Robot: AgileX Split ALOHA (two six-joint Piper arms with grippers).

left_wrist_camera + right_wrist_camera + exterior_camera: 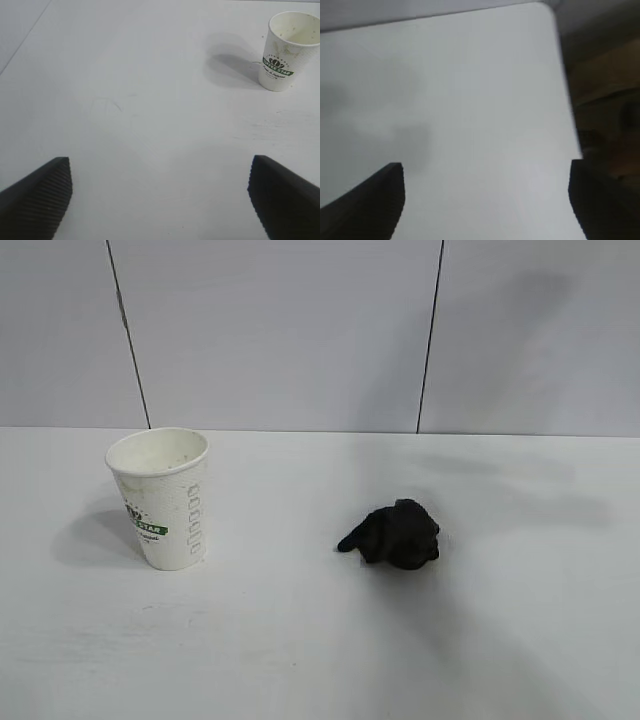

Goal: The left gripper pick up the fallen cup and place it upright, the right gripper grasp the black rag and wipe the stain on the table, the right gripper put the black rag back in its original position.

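Note:
The cup (163, 499) stands upright on the left of the white table (300, 640), mouth up, with brown flecks inside. It also shows far off in the left wrist view as the cup (285, 51). The black rag (394, 533) lies bunched near the table's middle right, with nothing touching it. Neither arm appears in the exterior view. My left gripper (159, 165) hangs open over bare table, well short of the cup. My right gripper (485, 167) is open with nothing between its fingers, above bare table near a corner. No stain is visible.
A grey panelled wall (280, 330) rises behind the table. In the right wrist view the table's rounded corner (549, 14) and side edge run close by, with a dim brown area (605, 100) beyond. Soft shadows lie on the table's right side.

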